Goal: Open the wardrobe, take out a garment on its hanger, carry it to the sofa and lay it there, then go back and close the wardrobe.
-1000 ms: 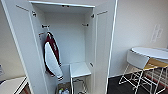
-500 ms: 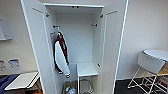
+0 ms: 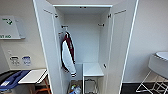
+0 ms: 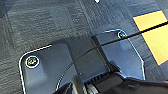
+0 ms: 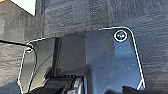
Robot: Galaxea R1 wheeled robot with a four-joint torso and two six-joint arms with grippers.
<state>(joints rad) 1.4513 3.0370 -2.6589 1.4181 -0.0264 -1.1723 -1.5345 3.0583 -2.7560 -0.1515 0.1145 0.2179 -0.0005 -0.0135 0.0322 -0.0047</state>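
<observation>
Presently, the wardrobe (image 3: 85,47) stands directly ahead with both doors swung wide, the left door (image 3: 46,45) and right door (image 3: 122,42) flaring out to either side. Inside, a maroon jacket with white sleeves (image 3: 68,53) hangs from the rail at the left; a low white shelf unit (image 3: 92,70) sits at lower right, with loose items on the cabinet floor. No black top is visible on the rail.

Risks, as judged: the spread doors narrow the approach, and an arm raised carelessly could strike a door edge or push it into the small table (image 3: 32,76) just beside the left door. A door swung shut against the jacket's sleeve could trap it.

Both wrist views look down at dark carpet (image 4: 45,22); whether either gripper's fingers are apart or together, I cannot tell.
</observation>
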